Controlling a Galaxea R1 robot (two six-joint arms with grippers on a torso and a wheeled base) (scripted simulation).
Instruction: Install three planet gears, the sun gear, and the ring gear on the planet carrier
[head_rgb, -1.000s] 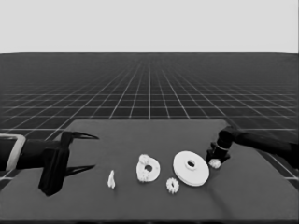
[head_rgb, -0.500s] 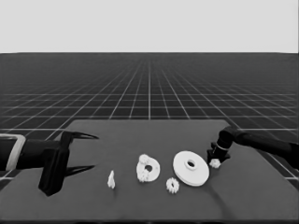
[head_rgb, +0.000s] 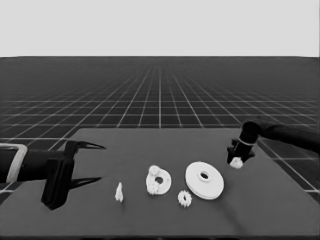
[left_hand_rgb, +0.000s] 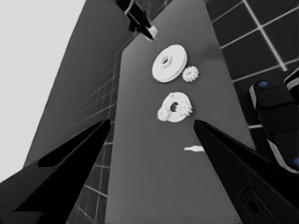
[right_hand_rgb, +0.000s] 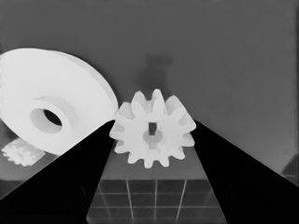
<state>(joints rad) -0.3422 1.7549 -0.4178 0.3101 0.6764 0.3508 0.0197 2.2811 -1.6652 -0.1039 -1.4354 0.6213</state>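
My right gripper (head_rgb: 237, 160) hangs just above the table's right part, shut on a small toothed gear (head_rgb: 236, 163). In the right wrist view both fingers press that gear (right_hand_rgb: 140, 121) from either side. The larger round part (head_rgb: 204, 179) lies just left of it, also seen in the right wrist view (right_hand_rgb: 51, 112). The smaller round part (head_rgb: 158, 180) lies mid-table with what look like two gears on it. A loose gear (head_rgb: 184, 198) rests in front, between the two round parts. My left gripper (head_rgb: 100, 162) waits open over the table's left end.
A thin white piece (head_rgb: 119, 192) lies between the left gripper and the smaller round part. The left wrist view shows the same row of parts (left_hand_rgb: 175, 107) and dark machinery with blue lights (left_hand_rgb: 275, 121) past the table's edge.
The right gripper has risen a little with the gear, lifting it off the table beside the larger round part. The left arm has not moved.
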